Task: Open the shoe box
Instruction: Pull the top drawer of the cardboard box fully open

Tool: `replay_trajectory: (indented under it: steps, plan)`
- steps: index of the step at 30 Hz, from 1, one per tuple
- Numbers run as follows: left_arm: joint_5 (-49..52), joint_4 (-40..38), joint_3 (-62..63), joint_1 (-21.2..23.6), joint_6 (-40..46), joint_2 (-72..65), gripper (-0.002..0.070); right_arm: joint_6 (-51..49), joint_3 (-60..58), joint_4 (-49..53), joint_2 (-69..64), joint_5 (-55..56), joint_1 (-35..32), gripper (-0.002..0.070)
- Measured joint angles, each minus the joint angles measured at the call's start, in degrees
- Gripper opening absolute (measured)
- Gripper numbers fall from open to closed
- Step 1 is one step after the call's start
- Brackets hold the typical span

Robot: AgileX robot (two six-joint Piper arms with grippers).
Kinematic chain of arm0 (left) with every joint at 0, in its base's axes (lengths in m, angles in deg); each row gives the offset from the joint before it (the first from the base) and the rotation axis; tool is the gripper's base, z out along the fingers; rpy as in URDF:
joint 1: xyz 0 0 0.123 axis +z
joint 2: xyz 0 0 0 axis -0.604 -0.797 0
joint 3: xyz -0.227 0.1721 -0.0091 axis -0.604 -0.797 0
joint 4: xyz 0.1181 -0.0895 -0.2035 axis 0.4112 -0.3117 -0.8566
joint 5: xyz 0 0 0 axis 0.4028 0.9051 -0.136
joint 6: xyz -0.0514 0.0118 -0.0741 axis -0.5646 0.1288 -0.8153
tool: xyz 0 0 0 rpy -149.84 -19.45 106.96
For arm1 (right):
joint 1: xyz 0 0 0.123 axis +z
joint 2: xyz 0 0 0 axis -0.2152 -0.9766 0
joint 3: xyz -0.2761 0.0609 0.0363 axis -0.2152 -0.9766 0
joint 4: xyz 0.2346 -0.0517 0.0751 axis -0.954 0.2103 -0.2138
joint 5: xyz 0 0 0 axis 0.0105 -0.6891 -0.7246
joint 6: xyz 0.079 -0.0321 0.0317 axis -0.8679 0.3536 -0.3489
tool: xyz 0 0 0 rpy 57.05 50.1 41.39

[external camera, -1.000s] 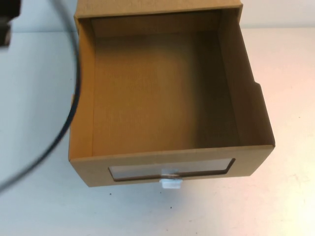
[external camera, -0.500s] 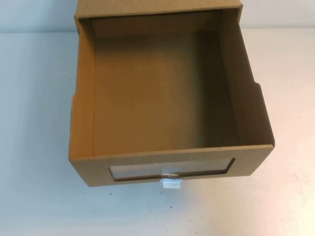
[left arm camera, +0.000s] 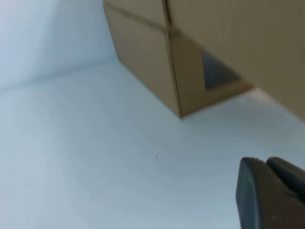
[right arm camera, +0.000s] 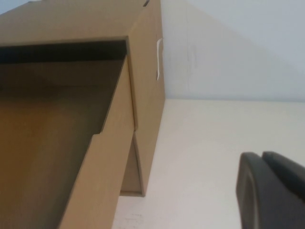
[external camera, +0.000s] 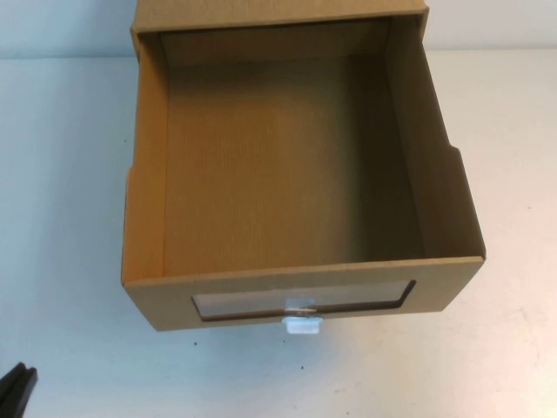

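High view is showing the left gripper (external camera: 19,390) sitting by the table's (external camera: 70,174) near-left corner, claw together; the shoe box (external camera: 146,218) is lying mid-table, drawer pulled open; the right gripper (right arm camera: 262,161), claw together, is out of frame, off the box's right side.

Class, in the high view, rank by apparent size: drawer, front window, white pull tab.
Largest first:
drawer
window
pull tab
The left gripper sits near-left of box; right gripper out of frame, off its right side.

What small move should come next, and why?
Probably just park both arms clear: the drawer stands pulled well out of its sleeve, inside exposed. The left gripper sits near-left of the drawer, the right gripper off the sleeve's right side, both shut and empty.
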Motion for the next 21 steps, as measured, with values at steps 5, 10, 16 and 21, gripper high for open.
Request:
replay_trajectory:
  steps: [5,10,16,21]
  plan:
    - [1.1,0.0,-1.1,0.0,0.0,0.0,-0.0005,0.0,0.0,-0.1,0.0,0.0,0.0,-0.0013]
    - [1.4,0.0,-1.1,0.0,-0.1,0.0,-0.0005,0.0,0.0,-0.1,0.0,0.0,0.0,-0.0013]
    - [1.4,0.0,-1.1,0.0,-0.1,0.0,-0.0005,0.0,0.0,-0.1,0.0,0.1,0.0,-0.0014]
    - [1.4,0.0,-1.1,0.0,-0.1,0.0,-0.0005,0.0,0.0,-0.1,0.0,0.1,0.0,-0.0013]
